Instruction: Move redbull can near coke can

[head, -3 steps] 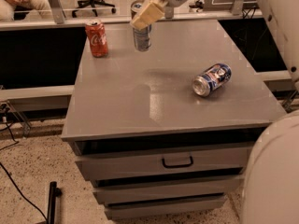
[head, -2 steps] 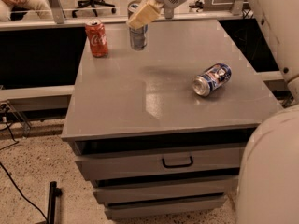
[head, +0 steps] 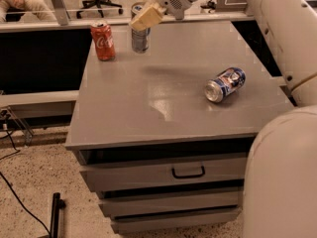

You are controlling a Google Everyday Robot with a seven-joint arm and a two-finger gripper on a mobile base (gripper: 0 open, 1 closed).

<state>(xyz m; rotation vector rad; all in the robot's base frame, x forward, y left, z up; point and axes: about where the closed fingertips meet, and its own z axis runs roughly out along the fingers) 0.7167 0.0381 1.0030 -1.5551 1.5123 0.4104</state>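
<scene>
The coke can point(head: 103, 41) is stood upright at 10 o'clock on the grey surface point(head: 163, 113). Near it, at its 3 o'clock, the redbull can point(head: 140, 41) is held upright, clamped in the pincer point(head: 144, 18). A blue-and-white can point(head: 225, 84) is laid sideways at 3 o'clock.

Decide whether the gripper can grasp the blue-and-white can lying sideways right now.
Probably not yet: the gripper is shut on the redbull can beside the coke can; it must release first.
</scene>
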